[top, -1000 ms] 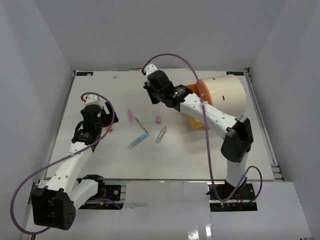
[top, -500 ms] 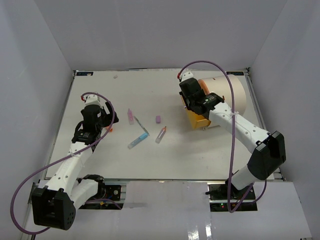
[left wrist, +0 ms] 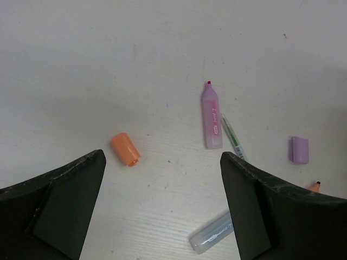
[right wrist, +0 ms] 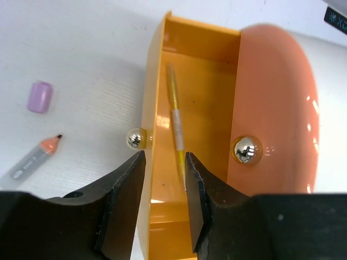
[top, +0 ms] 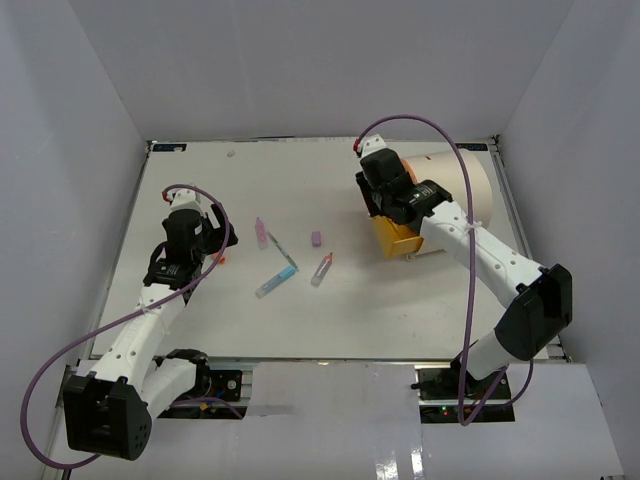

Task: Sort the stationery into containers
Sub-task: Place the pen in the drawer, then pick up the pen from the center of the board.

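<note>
pen lies lengthwise along open orange drawer.

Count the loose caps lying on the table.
2. In the left wrist view, the orange cap lies left of the pink highlighter, and the purple cap lies right of it. More may be hidden from the cameras.

grey marker: cut at left edge | drawer near end: hidden
</note>
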Controlling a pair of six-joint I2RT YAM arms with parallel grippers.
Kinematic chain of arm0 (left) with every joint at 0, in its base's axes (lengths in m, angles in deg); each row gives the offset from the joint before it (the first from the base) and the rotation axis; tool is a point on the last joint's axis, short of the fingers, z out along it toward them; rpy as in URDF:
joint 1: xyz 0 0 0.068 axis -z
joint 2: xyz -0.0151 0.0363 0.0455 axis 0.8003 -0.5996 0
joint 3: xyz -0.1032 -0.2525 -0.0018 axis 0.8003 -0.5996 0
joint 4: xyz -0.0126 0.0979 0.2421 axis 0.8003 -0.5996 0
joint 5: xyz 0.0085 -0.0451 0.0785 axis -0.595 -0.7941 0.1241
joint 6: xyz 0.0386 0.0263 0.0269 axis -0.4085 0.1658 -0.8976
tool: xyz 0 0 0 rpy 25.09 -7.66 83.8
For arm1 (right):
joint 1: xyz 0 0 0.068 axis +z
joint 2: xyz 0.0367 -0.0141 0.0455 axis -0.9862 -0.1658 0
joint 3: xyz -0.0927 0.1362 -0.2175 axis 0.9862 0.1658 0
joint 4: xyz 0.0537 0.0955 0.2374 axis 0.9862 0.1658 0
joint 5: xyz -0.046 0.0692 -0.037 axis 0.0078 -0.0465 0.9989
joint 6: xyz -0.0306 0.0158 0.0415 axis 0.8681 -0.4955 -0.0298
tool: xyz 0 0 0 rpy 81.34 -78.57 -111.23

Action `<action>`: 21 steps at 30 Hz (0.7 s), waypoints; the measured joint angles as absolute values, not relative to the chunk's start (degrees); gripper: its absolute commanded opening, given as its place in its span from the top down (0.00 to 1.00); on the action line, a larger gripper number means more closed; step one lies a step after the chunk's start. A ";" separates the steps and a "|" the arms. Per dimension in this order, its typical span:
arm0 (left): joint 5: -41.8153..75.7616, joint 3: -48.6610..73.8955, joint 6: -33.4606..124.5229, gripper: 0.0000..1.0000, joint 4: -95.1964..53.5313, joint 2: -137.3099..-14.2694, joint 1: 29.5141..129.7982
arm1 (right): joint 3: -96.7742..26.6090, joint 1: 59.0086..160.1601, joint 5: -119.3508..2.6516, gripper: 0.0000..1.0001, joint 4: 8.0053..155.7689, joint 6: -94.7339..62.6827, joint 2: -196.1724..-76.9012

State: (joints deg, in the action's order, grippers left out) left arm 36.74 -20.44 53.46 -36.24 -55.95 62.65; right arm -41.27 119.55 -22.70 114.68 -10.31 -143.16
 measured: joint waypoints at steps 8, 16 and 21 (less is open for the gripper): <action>36.72 -20.44 53.46 0.02 -36.24 -55.95 62.65 | -53.20 123.42 -30.55 0.54 114.22 -11.30 -147.62; 36.70 -20.44 53.46 0.02 -36.24 -55.95 62.63 | -62.14 131.81 -37.47 0.54 113.19 -13.16 -164.42; 36.68 -20.44 53.48 0.02 -36.24 -55.95 62.63 | -63.91 133.62 -40.75 0.54 112.71 -14.56 -174.39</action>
State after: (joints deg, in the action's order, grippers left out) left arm 36.68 -20.44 53.48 -36.24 -55.95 62.63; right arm -63.91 133.62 -40.75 112.71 -14.56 -174.39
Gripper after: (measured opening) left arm 0.978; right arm 0.460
